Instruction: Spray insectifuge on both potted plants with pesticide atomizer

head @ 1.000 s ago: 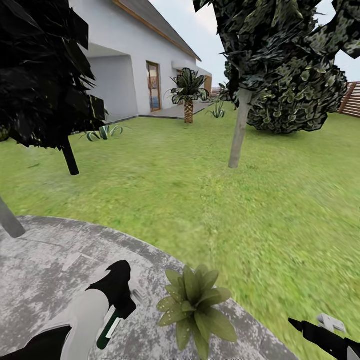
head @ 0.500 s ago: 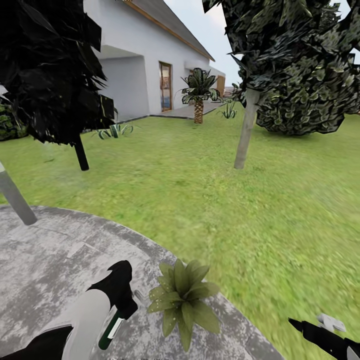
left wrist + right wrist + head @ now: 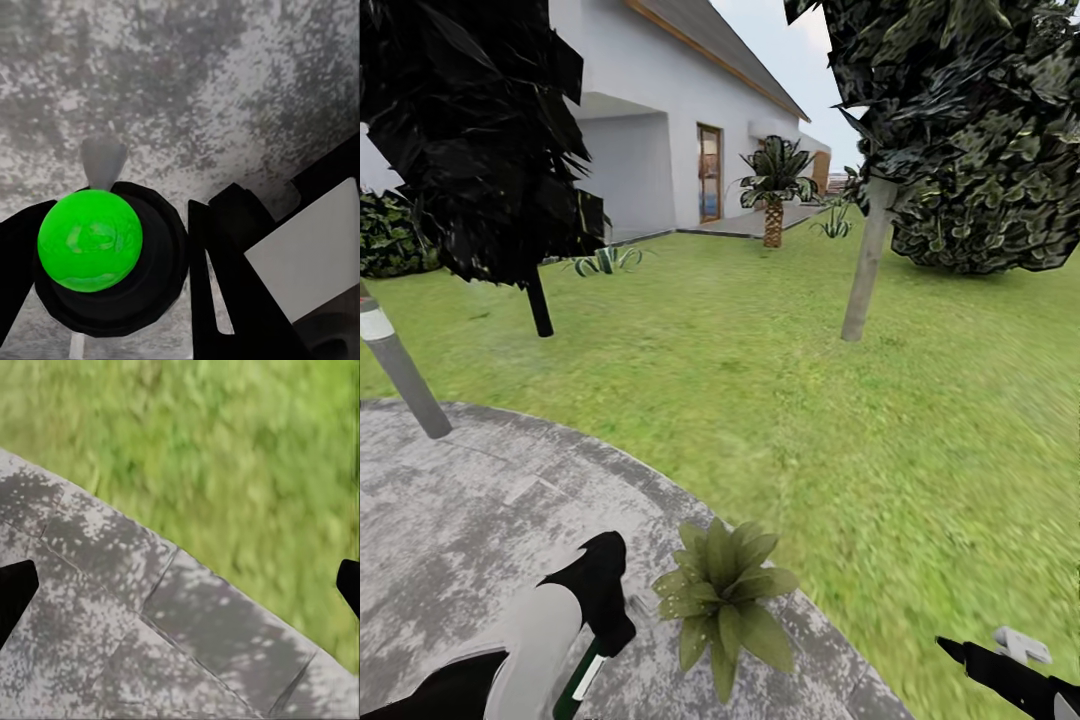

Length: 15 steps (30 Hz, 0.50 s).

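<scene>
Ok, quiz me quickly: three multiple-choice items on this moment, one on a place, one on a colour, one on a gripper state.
1. The potted plant stands on:
A. lawn
B. grey paving
C. a wooden deck

2. The ball-shaped top of the atomizer is:
A. red
B. white
C. bright green

3. The right gripper is:
A. open, holding nothing
B. shut on the plant
C. shut on the atomizer

Answers: 1 B, the grey paving lies under the plant; 2 C, left wrist view shows bright green; 3 A, its fingertips sit far apart over paving and grass.

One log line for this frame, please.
left pincer: shut on atomizer | right pincer: open, over paving edge | plant: on paving, beside left pincer | lawn ahead
</scene>
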### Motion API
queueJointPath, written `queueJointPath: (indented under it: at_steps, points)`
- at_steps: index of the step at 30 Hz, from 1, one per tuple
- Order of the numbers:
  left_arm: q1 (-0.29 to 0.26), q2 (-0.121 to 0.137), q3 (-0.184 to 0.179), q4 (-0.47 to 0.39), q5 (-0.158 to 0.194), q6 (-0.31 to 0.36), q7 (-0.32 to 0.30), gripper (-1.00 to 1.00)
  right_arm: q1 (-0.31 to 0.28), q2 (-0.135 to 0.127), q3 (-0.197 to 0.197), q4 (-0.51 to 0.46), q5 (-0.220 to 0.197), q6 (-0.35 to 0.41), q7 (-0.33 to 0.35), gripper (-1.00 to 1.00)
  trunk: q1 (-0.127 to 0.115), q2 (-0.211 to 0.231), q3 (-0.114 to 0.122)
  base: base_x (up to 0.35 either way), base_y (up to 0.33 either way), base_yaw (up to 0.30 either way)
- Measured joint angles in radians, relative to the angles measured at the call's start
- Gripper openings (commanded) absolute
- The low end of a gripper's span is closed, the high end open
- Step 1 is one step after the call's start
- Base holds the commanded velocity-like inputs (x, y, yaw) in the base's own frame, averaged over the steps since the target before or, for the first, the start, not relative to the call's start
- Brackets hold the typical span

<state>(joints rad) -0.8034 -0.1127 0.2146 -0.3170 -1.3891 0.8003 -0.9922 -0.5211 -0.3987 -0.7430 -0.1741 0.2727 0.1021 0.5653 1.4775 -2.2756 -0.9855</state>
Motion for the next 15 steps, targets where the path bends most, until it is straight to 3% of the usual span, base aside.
queueJointPath:
  at_steps: [7, 15]
  points:
    - [0.0, 0.0, 0.0, 0.002, 0.0, 0.0, 0.0, -1.0, 0.0, 0.0, 0.0, 0.0, 0.0, 0.0, 0.0, 1.0, 0.0, 0.0, 0.0, 0.062, -0.315, 0.221]
    - [0.0, 0.002, 0.001, 0.003, -0.002, 0.0, 0.0, -1.0, 0.0, 0.0, 0.0, 0.0, 0.0, 0.0, 0.0, 1.0, 0.0, 0.0, 0.0, 0.079, -0.259, 0.066]
